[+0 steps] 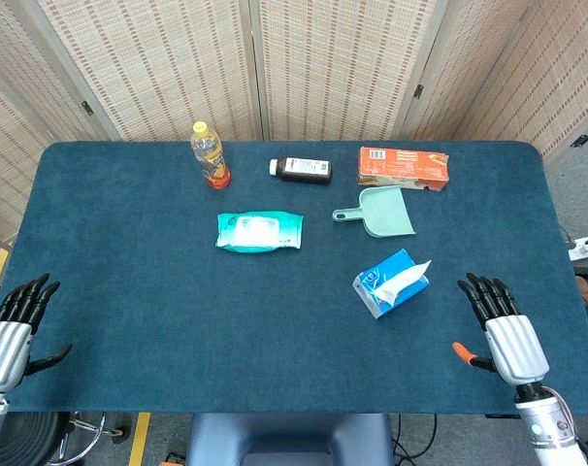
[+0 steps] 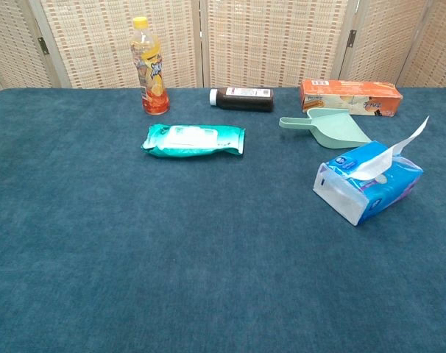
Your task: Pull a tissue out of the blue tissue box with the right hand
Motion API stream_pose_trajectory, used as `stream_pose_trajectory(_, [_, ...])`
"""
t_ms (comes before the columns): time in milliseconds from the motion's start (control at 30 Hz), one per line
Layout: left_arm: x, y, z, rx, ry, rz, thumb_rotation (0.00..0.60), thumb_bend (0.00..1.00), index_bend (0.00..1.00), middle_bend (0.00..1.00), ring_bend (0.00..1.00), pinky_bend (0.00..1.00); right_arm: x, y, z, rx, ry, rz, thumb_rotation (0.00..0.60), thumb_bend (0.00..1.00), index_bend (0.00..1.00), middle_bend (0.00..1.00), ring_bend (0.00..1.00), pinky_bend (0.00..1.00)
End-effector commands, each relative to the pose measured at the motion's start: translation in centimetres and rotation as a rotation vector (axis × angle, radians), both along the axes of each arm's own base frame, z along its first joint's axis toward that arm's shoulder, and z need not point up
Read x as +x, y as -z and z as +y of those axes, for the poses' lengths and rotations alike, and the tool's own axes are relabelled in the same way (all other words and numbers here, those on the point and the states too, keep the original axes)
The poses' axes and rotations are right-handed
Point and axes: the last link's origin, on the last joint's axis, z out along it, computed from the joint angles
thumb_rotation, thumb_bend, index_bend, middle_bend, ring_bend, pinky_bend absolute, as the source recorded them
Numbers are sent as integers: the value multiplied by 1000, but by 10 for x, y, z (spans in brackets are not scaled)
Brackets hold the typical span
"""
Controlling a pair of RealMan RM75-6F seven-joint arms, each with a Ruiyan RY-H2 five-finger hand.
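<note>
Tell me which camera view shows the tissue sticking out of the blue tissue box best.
The chest view: the tissue rises clearly from the top slot of the blue tissue box, large and side-on. The head view shows the same tissue from above, smaller, its height flattened.

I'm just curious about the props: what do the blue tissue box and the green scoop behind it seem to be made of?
The blue tissue box looks like a soft, glossy plastic-film pack: it sags and shines, with a thin white tissue sticking out. The green scoop looks like rigid matte moulded plastic, evenly coloured with smooth edges.
</note>
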Motion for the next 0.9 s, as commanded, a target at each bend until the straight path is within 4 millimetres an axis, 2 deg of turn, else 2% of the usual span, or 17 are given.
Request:
stream_pose_trajectory(33, [0, 0, -1, -1, 0, 0, 600, 256, 0, 0, 0, 115, 1, 0, -1, -1, -2, 3, 600, 127, 0, 0, 0, 0])
stream_pose_trajectory(133, [-1, -2, -1, 4, -2, -8, 600, 256, 0, 0, 0, 115, 4, 2, -5, 4, -8, 6, 600, 127, 0, 0, 0, 0])
stream_pose_trajectory(367, [-1, -2, -1, 0, 0, -13, 600, 256, 0, 0, 0, 115, 15, 5, -27, 35, -18, 30, 600, 130, 13, 0, 0, 0])
stream_pose_trajectory(433, [-1, -2, -1, -2, 1, -12, 600, 256, 0, 0, 0, 115, 20, 5, -35, 37, -22, 42, 600, 143, 61, 10, 0, 0])
stream_pose_trajectory(533, [-2, -3, 0, 1, -4, -18, 600, 256, 0, 0, 0, 115, 37, 11, -61, 46, -49, 73, 600, 164, 162, 62, 0, 0])
stream_pose_trajectory(667, [-3, -5, 0, 2, -9, -27, 600, 259, 0, 0, 0, 115, 47, 20, -79, 59, -43, 106, 600, 172, 254, 136, 0, 0])
stream_pose_trajectory(900, [-6, -8, 1, 3, -18, -45, 600, 259, 0, 0, 0, 115, 56, 44, -99, 95, -6, 144, 600, 174, 315, 189, 0, 0])
